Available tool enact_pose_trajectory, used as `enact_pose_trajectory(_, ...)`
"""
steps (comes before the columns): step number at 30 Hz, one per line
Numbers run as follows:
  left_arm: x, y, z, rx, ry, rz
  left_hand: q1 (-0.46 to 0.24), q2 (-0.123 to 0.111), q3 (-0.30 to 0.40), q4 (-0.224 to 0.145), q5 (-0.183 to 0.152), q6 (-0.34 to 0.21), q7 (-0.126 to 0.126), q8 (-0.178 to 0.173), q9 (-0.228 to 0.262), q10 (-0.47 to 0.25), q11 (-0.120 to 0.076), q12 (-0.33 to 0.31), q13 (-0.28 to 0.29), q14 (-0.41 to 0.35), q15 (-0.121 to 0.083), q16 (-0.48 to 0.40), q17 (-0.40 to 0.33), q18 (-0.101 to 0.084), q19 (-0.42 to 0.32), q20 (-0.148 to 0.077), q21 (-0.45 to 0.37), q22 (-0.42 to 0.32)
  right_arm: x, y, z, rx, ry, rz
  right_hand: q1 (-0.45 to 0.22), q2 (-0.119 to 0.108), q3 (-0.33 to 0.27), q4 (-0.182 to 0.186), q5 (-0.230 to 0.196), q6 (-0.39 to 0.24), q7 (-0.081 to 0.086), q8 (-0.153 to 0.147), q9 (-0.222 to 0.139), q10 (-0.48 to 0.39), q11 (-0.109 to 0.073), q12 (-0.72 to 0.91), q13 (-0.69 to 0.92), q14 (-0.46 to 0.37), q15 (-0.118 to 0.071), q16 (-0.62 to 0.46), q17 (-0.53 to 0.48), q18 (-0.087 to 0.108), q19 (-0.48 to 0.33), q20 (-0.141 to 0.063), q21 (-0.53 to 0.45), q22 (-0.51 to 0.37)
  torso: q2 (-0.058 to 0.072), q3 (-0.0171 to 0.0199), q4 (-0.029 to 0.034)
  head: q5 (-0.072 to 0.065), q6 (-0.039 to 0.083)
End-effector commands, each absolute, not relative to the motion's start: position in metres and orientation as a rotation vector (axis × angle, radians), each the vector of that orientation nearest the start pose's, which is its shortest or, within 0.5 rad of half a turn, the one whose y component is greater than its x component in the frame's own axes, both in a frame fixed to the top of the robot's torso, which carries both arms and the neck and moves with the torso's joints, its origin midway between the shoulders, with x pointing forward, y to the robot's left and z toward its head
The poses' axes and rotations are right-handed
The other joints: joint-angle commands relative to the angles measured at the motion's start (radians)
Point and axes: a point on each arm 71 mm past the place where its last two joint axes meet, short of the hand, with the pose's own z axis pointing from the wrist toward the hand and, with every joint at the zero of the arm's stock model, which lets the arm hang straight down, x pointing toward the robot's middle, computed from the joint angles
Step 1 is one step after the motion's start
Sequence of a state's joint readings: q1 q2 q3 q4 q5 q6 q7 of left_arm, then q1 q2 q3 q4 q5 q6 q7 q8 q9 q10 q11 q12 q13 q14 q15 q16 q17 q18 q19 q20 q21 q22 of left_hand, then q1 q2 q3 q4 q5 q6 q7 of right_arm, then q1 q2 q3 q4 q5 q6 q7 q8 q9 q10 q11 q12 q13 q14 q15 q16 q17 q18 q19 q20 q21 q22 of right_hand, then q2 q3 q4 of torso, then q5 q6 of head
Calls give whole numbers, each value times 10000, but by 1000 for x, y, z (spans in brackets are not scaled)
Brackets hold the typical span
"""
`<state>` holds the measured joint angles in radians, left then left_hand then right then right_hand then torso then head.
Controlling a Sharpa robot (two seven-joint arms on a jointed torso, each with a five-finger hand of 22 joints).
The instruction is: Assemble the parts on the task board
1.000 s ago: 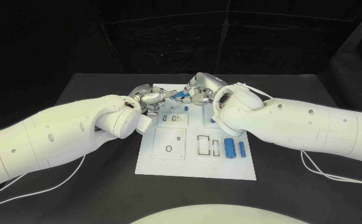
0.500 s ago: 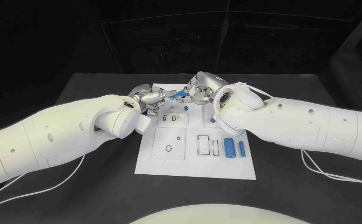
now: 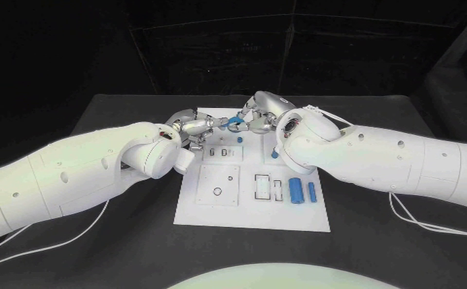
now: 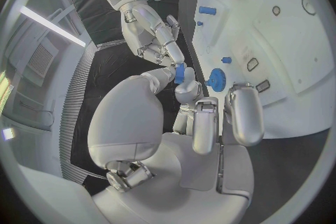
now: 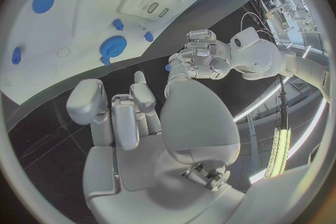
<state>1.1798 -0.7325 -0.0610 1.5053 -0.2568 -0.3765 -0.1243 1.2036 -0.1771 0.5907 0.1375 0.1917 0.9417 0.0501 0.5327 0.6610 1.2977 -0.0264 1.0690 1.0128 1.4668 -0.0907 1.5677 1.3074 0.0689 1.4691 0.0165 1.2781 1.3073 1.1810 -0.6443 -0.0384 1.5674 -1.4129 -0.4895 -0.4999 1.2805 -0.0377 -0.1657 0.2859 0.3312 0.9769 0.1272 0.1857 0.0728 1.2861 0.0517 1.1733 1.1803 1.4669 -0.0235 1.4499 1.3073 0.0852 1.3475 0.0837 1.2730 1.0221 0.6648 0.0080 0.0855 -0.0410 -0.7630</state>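
The left hand [image 3: 198,127] and the right hand [image 3: 259,117] meet fingertip to fingertip above the far end of the task board [image 3: 219,214], with a small blue part [image 3: 235,122] between them. In the left wrist view that part [image 4: 180,73] reads as a short, solid blue piece pinched at the tips of the left hand's [image 4: 189,123] thumb and a finger, while the right hand's [image 4: 157,45] fingertips close in on its other side, touching or nearly so; which of the two carries it cannot be told for certain. In the right wrist view only a sliver of blue [image 5: 168,67] shows between the hands.

On the white board below, a blue toothed gear [image 4: 216,78] stands near a small blue peg [image 4: 226,60]. Toward the near end, a thick blue cylinder [image 3: 295,190] lies beside a thinner blue pin [image 3: 312,192], both lengthwise and just apart. Dark-outlined rectangular slots [image 3: 264,186] sit beside them, and a raised square plate [image 3: 219,184] with small holes lies further left.
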Motion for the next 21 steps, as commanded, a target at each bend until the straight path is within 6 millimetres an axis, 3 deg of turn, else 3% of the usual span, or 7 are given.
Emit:
enact_pose_trajectory(1, 477, 158, -225, -10912, 19591, -11647, 114, 3, 1332, -1388, 77, 85, -4, 33, 20, 104, 3, 64, 24, 1040, 37, 31, 2634, -1, 50, 45, -2, 520, 475, -114, -182, 1611, 16282, 6040, 73, 64, 12, -30, 26, 65, 2, 61, -4, 32, -70, 47, -14, 644, -71, -67, 774, 186, -7, -84, -30, 14, -3, 3, -1, -2, 4)
enact_pose_trajectory(11, 477, 158, -225, -10882, 19596, -11688, 21, 9, 1342, -1424, 243, 126, -20, 40, 18, 183, -10, 157, 126, 1040, 29, 31, 2634, 2, 49, 40, -15, 522, 476, -114, -182, 1538, 16225, 6051, 73, 64, 12, -30, 26, 65, 2, 61, -4, 32, -70, 47, -14, 644, -71, -67, 774, 186, -7, -84, -30, 14, 2, 2, -2, -17, 5)
enact_pose_trajectory(21, 478, 159, -225, -10890, 19491, -11682, -516, 334, 1576, -1255, 348, 246, -67, 2, -34, 252, -45, 219, 206, 1040, 11, 31, 2634, 2, 49, 23, -29, 543, 476, -114, -182, 1454, 16274, 6060, 81, 80, 10, -29, 34, 67, 1, 65, -5, 29, -71, 42, -21, 644, -72, -67, 775, 190, -16, -85, -43, -9, -3, -3, -1, -17, -9)
